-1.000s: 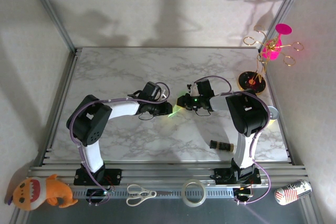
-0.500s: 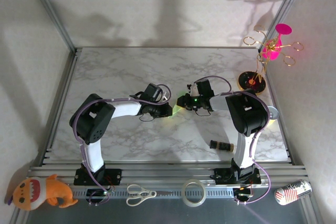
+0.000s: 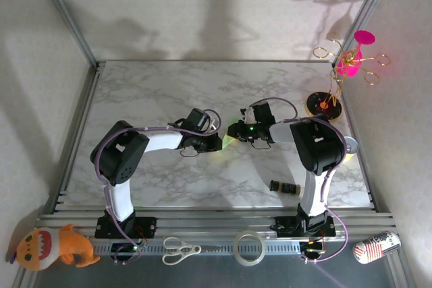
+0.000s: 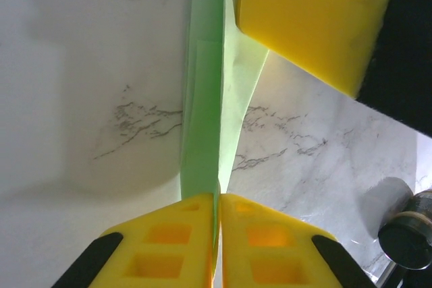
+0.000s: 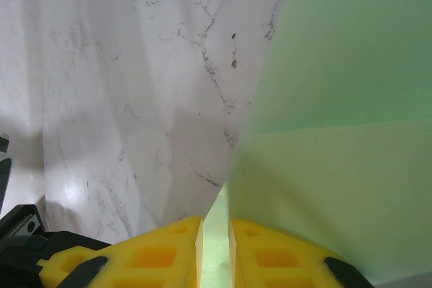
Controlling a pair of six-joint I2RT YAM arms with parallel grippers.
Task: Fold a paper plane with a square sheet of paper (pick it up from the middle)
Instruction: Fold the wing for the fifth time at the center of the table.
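Now the left hand (image 4: 219, 210) is clamped tight on the folded sheet of paper (image 4: 202, 99); the right hand is part open around it.

paper (image 4: 206, 99) on table (image 3: 155, 92), between left fingers (image 4: 169, 241) and right fingers (image 5: 155, 254)

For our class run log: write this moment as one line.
phase: folding | left end effector: shut on green paper | right end effector: part open around green paper
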